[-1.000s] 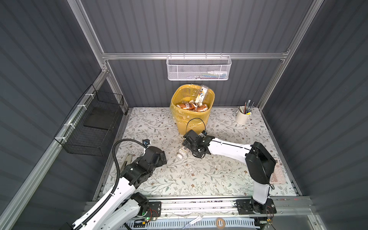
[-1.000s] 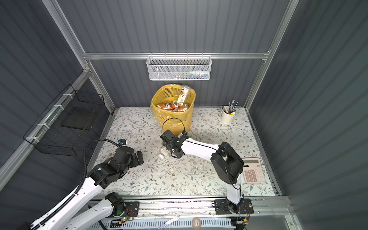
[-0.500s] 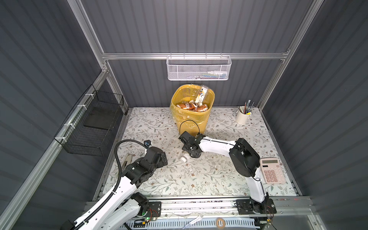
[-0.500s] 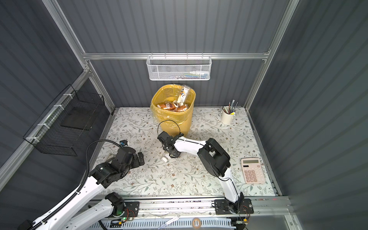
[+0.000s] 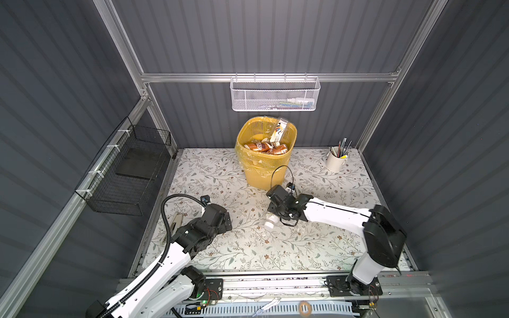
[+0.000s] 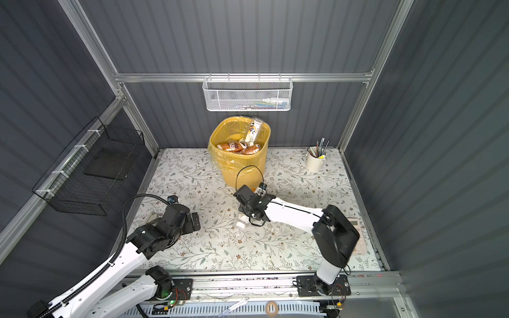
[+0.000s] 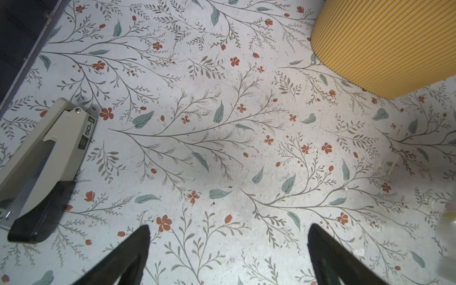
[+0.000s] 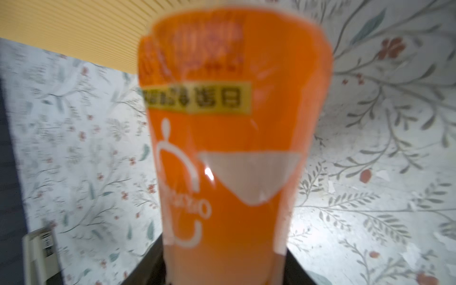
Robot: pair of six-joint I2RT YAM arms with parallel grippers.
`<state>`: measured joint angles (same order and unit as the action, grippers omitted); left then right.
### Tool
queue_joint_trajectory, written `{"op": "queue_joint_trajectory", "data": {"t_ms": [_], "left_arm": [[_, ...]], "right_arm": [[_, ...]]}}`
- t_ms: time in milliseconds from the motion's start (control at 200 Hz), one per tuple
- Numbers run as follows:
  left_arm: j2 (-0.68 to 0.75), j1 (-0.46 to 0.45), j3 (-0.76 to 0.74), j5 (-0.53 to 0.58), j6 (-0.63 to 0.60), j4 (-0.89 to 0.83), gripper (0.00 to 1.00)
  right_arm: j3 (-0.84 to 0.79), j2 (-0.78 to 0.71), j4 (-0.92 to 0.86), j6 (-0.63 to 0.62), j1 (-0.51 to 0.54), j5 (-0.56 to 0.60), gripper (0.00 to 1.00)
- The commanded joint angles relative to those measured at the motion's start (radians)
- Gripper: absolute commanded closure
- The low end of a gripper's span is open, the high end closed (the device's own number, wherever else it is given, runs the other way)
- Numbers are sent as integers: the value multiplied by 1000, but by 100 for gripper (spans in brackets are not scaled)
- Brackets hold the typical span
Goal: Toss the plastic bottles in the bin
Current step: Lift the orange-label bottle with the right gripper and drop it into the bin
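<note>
An orange-labelled plastic bottle (image 8: 234,138) fills the right wrist view, with my right gripper (image 8: 225,266) shut on its body. In both top views its white-capped end (image 5: 270,221) (image 6: 241,222) sticks out below the right gripper (image 5: 278,214), low over the floral mat in front of the bin. The bin (image 5: 261,170) (image 6: 242,170) is yellow and lattice-sided, with a clear liner, and holds several plastic bottles (image 5: 264,146). My left gripper (image 7: 228,229) (image 5: 227,220) hovers open and empty over the mat to the left.
A beige stapler (image 7: 47,158) lies by the mat's left edge. The white cup of pens (image 5: 336,161) stands at the back right. A white mesh basket (image 5: 275,95) hangs on the back wall and a black wire basket (image 5: 129,176) on the left wall. A calculator (image 6: 358,242) shows behind the right arm.
My right gripper's jaws have closed on the orange-labelled bottle. The right arm's elbow swung left, then back to the right. The left arm has barely moved.
</note>
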<state>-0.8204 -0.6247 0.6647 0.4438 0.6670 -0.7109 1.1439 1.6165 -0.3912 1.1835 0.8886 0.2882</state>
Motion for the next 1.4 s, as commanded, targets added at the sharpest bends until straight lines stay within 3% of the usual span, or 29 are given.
{"op": "queue_joint_trajectory", "data": {"t_ms": [0,135,235,375,560,770,895,986,1031,1116,1186,1396], "left_arm": [[0,0,-15,-16,24,0,0],[1,0,-28,-19,34,7,0],[2,0,-40,-23,36,18,0],[-3,0,-51,-29,40,27,0],[-6,0,-59,-39,51,34,0],[-11,0,-63,-45,60,41,0],[-19,0,-53,-46,60,28,0],[-17,0,-47,-38,62,8,0],[-11,1,-51,-36,64,4,0],[2,0,-58,-37,71,-1,0],[8,0,-64,-39,79,3,0],[-5,-1,-73,-56,86,25,0]], "right_arm": [[-7,-145,8,-113,0,124,49],[-6,-337,-5,-221,-1,288,49],[30,-453,115,-435,-12,381,48],[215,-451,213,-701,-73,333,44],[549,-216,154,-795,-160,91,40],[902,165,47,-719,-233,-178,35],[1302,459,-211,-741,-251,-224,31],[1484,549,-289,-771,-264,-197,31],[1494,543,-299,-756,-276,-169,24],[1402,465,-269,-738,-302,-103,22],[1293,385,-236,-719,-326,-83,1],[1068,181,-213,-755,-353,-54,1]]}}
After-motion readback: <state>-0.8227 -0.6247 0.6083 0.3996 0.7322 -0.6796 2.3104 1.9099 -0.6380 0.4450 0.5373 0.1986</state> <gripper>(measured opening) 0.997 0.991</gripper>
